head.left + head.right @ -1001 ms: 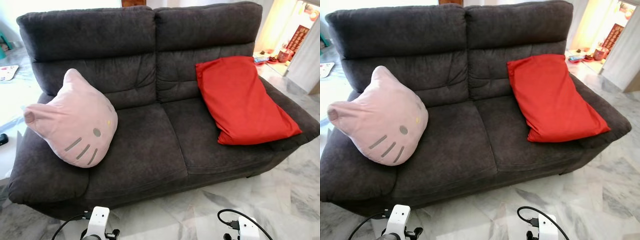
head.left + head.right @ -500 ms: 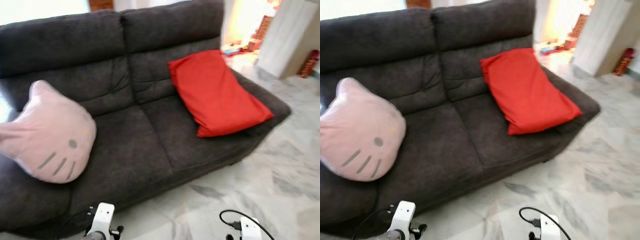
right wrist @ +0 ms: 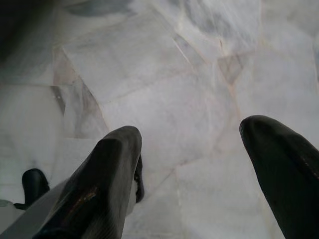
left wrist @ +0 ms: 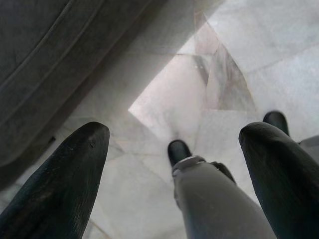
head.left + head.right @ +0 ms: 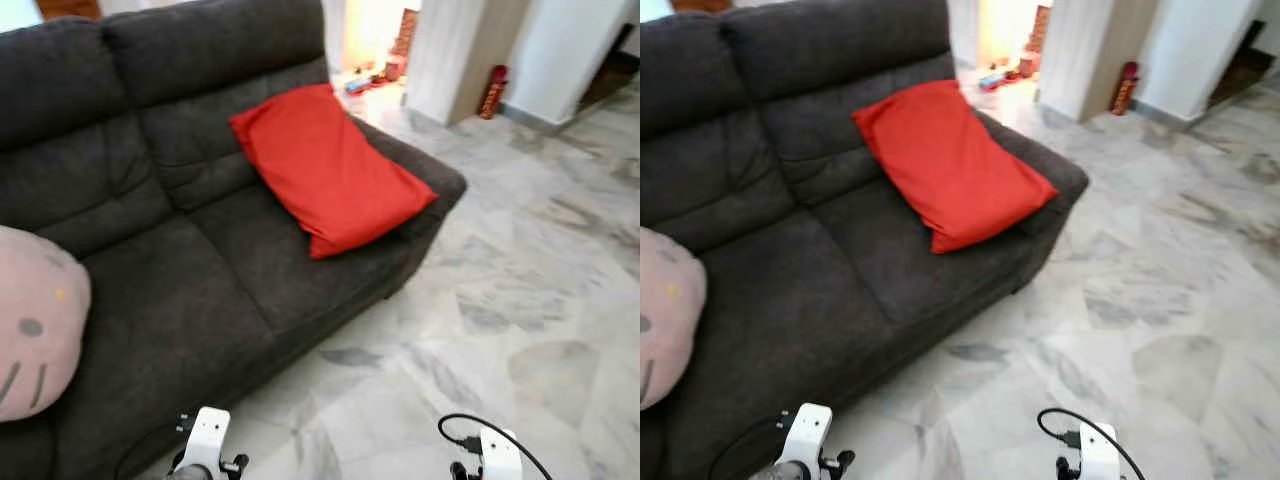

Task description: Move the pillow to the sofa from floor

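Note:
A red pillow [image 5: 325, 172] lies on the right seat of the dark grey sofa [image 5: 170, 300], leaning against the backrest. A pink cat-face pillow [image 5: 35, 335] rests at the sofa's left end, cut off by the picture's edge. Both arms hang low: the left wrist [image 5: 205, 445] and right wrist [image 5: 495, 455] peek in at the bottom. In the left wrist view my left gripper [image 4: 174, 149] is open over the marble floor beside the sofa's base. In the right wrist view my right gripper [image 3: 192, 144] is open over bare floor.
Marble floor [image 5: 520, 300] stretches wide to the right of the sofa. White wall pillars [image 5: 455, 50] stand at the back right, with a red bottle-like object [image 5: 491, 90] at their foot and small clutter in a bright doorway [image 5: 375, 65]. My own leg and foot [image 4: 199, 184] appear below the left gripper.
The camera has swung to the right: the sofa and both pillows slid left in the picture and more open floor came into view. The pillows themselves have not moved.

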Tool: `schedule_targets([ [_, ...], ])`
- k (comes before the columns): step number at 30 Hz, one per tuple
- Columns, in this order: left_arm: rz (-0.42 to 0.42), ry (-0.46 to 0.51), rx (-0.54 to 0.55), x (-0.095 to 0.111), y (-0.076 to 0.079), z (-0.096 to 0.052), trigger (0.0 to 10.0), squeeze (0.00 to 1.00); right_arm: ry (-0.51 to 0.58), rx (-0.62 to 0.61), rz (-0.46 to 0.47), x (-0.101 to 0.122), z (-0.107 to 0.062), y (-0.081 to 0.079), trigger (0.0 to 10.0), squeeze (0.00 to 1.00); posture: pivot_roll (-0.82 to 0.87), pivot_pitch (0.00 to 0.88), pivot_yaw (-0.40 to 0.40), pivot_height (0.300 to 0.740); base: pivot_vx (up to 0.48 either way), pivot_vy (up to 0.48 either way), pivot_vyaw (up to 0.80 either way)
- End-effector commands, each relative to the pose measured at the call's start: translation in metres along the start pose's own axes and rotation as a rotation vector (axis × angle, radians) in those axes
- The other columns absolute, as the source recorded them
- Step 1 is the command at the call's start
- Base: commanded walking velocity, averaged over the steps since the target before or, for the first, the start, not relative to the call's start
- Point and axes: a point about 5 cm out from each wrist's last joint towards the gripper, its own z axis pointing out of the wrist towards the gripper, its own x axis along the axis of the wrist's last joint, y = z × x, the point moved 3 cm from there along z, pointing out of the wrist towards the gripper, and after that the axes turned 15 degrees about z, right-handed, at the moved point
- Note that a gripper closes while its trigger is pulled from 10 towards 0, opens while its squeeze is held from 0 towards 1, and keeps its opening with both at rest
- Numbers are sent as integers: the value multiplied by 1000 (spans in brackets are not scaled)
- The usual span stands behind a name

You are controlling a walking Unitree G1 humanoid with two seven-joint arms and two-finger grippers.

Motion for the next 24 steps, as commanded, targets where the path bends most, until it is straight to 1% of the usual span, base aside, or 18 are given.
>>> schedule_targets([
  [1,19,-13,-7,-4,0,-1,10000,0,-20,-4,-3,-6,-1,2,10000,0,-1,61,8,740,0,-345,-663],
  [4,22,-14,-9,-4,0,-1,10000,0,-20,-3,-4,-6,-1,2,10000,0,0,62,8,740,0,-335,-663],
  [5,6,-14,-5,-4,0,-1,10000,0,-21,-2,-5,-6,-1,2,10000,0,0,62,8,740,0,0,-663],
  [9,42,-8,-13,-4,0,-1,10000,0,-21,-1,-6,-6,-1,2,10000,0,0,66,10,740,0,0,-659],
  [10,44,-8,-13,-4,0,-1,10000,0,-21,-1,-6,-6,-1,2,10000,0,2,68,10,740,0,-326,-650],
  [13,23,-11,-12,-5,0,-1,10000,0,-22,0,-6,-6,-1,1,10000,0,1,70,10,740,0,-325,-654],
  [14,13,-15,-9,-6,2,-1,10000,0,-22,1,-7,-6,-1,1,10000,0,1,70,10,740,0,0,-656],
  [16,31,-15,-17,-6,5,-1,10000,0,-23,1,-8,-6,-1,1,10000,0,3,72,9,740,0,0,-656],
  [21,36,-12,-20,-6,7,-1,10000,0,-24,0,-7,-7,-1,1,10000,0,2,73,9,740,0,0,-656],
  [22,55,-10,-21,-5,8,-1,10000,0,-23,0,-5,-7,-1,2,10000,0,0,74,10,740,0,0,-656],
  [24,56,-8,-21,-3,8,0,10000,0,-23,0,-5,-7,-1,2,10000,0,0,74,10,740,0,-416,-650],
])
